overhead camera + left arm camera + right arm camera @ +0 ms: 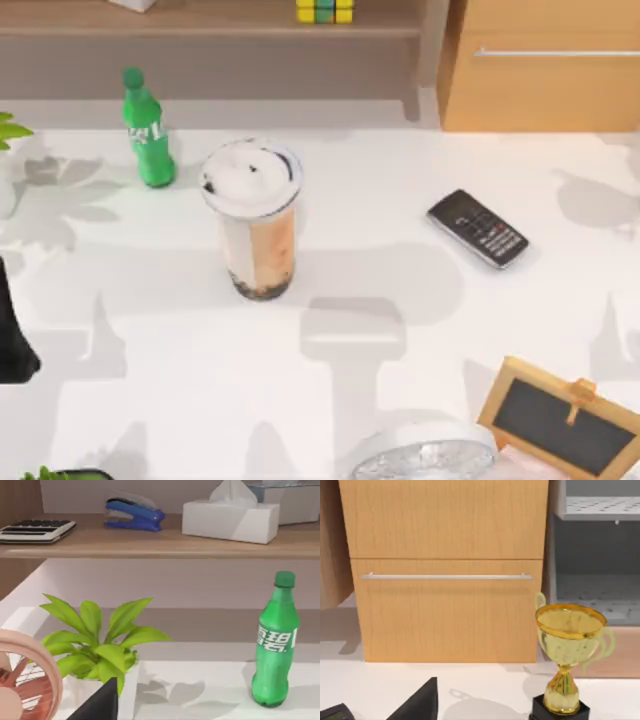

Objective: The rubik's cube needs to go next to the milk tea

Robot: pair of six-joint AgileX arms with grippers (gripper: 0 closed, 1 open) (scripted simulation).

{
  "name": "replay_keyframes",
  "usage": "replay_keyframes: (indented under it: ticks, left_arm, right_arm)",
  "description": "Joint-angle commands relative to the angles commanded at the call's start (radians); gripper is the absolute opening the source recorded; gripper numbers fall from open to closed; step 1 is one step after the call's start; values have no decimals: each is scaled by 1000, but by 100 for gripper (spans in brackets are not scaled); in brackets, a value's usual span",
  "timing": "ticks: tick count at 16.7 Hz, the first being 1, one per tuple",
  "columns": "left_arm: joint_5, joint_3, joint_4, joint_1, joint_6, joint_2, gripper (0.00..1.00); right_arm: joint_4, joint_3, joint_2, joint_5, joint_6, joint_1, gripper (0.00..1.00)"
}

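The rubik's cube (324,10) sits on the wooden shelf (200,20) behind the table, its yellow and green squares cut off by the top view's upper edge. The milk tea (256,215) stands upright on the white table (400,330), left of centre, with a white lid and dark pearls at the bottom. My left arm (12,340) is parked at the table's left edge, far from both. A dark part of the left gripper (97,702) shows in the left wrist view. A dark part of the right gripper (417,702) shows in the right wrist view.
A green soda bottle (147,130) stands behind and left of the cup. A black phone (478,228) lies to the right. A small chalkboard (560,415) and a white fan (425,455) sit at the front. A potted plant (95,640), a trophy (567,645) and a drawer cabinet (540,70) border the table.
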Motion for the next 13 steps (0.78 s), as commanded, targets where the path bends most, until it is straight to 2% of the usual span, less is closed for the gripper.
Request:
replay_keyframes:
  ticks: [4, 7, 10, 13]
  left_arm:
    - [-11, 26, 19, -15, 2, 31, 100]
    - [-55, 122, 89, -67, 10, 156, 100]
    - [-127, 268, 195, -144, 19, 374, 100]
    - [-216, 443, 321, -236, 25, 682, 100]
  right_arm:
    - [0, 0, 0, 0, 0, 0, 100]
    - [0, 0, 0, 0, 0, 0, 100]
    - [0, 0, 0, 0, 0, 0, 100]
    - [0, 0, 0, 0, 0, 0, 100]
